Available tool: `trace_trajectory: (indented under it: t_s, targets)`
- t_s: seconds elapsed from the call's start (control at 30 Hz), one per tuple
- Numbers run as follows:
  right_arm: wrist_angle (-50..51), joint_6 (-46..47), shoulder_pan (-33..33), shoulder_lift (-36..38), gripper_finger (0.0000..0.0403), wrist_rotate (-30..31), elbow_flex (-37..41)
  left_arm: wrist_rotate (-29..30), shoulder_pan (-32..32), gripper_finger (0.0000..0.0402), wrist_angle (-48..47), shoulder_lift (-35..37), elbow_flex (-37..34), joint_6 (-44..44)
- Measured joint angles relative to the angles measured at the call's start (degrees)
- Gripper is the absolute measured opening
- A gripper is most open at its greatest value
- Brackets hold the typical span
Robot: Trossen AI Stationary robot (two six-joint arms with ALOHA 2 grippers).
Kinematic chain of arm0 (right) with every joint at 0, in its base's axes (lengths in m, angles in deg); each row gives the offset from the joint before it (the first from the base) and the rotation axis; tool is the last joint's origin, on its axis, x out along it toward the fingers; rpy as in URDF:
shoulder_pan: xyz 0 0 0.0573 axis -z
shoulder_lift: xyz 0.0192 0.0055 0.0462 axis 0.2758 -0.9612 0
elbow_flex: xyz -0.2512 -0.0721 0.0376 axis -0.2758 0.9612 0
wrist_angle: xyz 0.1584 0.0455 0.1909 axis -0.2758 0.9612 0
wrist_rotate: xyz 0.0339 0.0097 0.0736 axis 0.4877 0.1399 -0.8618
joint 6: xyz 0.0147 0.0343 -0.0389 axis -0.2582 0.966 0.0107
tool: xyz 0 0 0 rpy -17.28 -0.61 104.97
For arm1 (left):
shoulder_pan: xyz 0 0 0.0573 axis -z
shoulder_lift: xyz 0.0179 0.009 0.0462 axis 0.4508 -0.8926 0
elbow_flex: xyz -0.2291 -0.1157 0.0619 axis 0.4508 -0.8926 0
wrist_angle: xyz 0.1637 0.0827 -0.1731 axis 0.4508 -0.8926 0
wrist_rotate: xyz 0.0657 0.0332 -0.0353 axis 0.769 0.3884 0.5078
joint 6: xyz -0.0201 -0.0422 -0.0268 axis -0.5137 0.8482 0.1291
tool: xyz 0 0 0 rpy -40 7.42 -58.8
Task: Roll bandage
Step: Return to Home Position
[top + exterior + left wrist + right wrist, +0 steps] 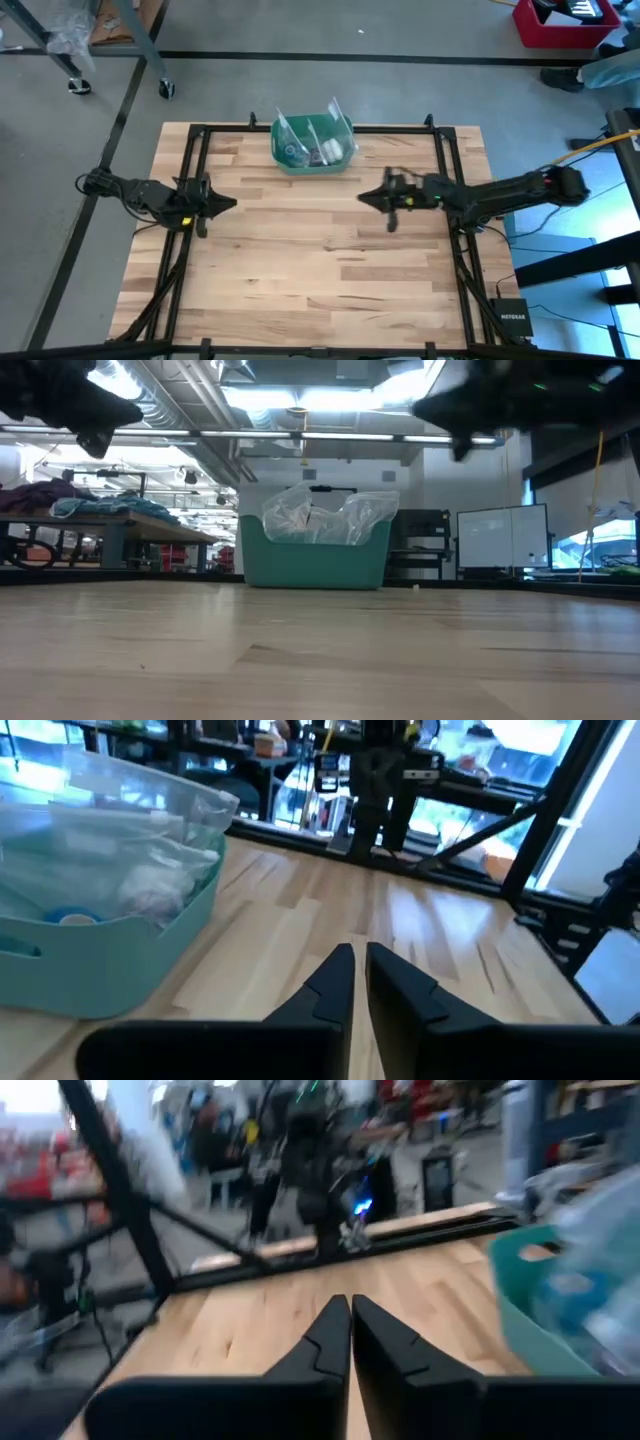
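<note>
We see our right gripper point(350, 1306), fingers pressed together, above the wooden table point(240, 1320), with the green bin point(524, 1326) nearby (blurred).

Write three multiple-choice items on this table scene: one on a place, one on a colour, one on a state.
1. Where does the bin stand on the table?
A. at the far edge, midway between the two arms
B. at the near edge
C. at the near right corner

2. What colour is the bin?
A. red
B. green
C. yellow

3. How are the fingers of the left gripper and the right gripper?
A. wide open
B. shut on a bag
C. shut, holding nothing

Key:
1 A: the high view shows it at the middle of the far edge.
2 B: its walls are teal green in the low view.
3 C: each wrist view shows the fingers together with nothing between them.
</note>
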Motion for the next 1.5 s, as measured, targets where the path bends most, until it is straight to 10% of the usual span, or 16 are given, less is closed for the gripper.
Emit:
trace_trajectory:
  t_s: [0.63,0.93,1.5]
  targets:
    - [6.0,4.2,0.0,32.0,0.0024,-3.7,20.1,-0.6,0.0,0.0017,6.7,1.8,-3.1,-7.3]
    - [20.1,0.4,0.0,46.0,0.0024,-9.8,20.2,-14.4,0.0,0.0017,21.0,2.3,-12.7,-13.2]
    - [36.0,-0.9,0.0,60.0,0.0024,-9.3,20.3,-15.0,-5.9,0.0017,22.5,2.2,-14.2,-16.9]
